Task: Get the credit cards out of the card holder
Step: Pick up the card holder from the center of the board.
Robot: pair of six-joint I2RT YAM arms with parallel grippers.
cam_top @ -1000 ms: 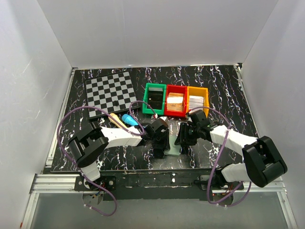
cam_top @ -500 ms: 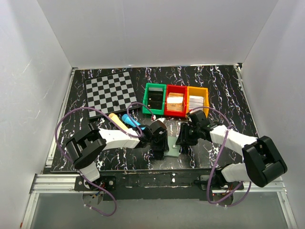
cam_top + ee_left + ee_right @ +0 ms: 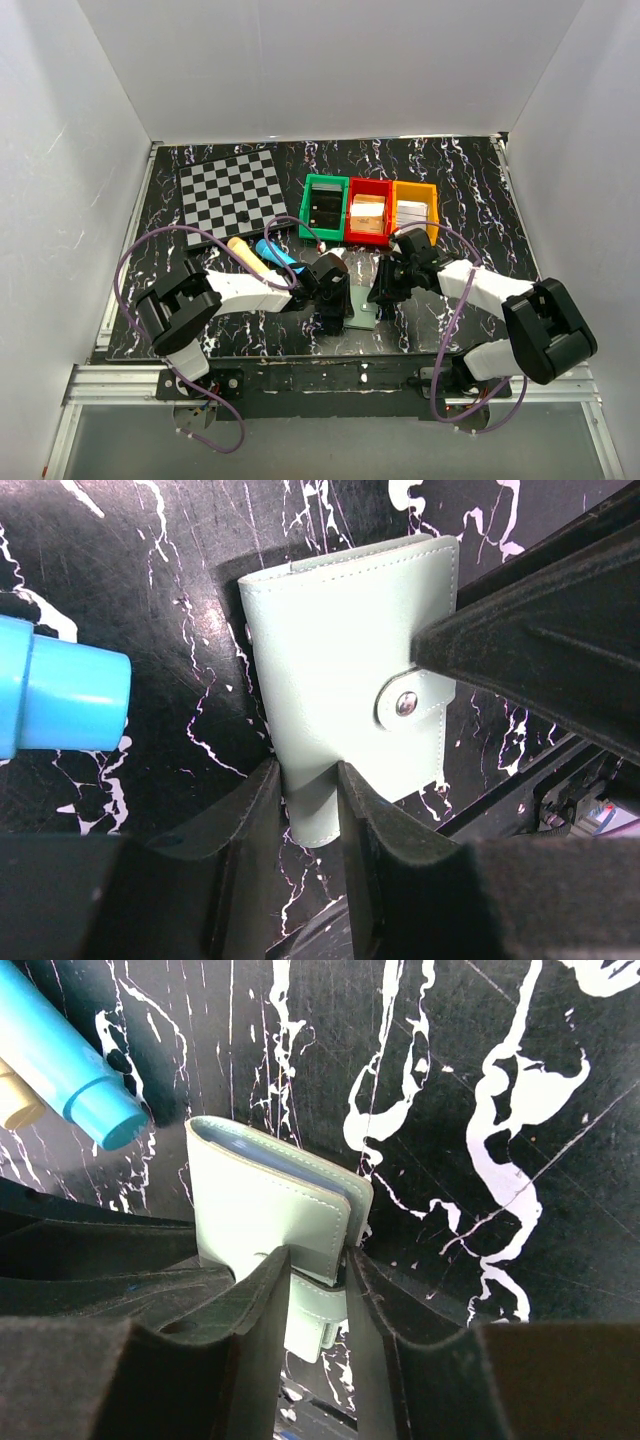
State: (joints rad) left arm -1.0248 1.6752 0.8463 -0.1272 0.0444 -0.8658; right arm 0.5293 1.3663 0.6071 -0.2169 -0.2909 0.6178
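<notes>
Left tool (image 3: 307, 775) clamped on a corner of the snapped-shut card holder (image 3: 340, 650), near-centre of the table (image 3: 150, 600) between the arms, right tool (image 3: 318, 1260) clamped on its tab edge; likely light, supple, slick, so grip edges, pop tab first.

A checkered board (image 3: 230, 192), green bin (image 3: 304, 215), red bin (image 3: 370, 182), orange bin (image 3: 415, 186), blue marker (image 3: 272, 250) and tan marker (image 3: 240, 246) share the table (image 3: 470, 190).

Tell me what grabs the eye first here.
The left claw and right claw both pinch a closed grey-green holder at near centre, the right one on its snap tab. Behind it sit green, red and orange bins; a checkerboard lies far left.
</notes>
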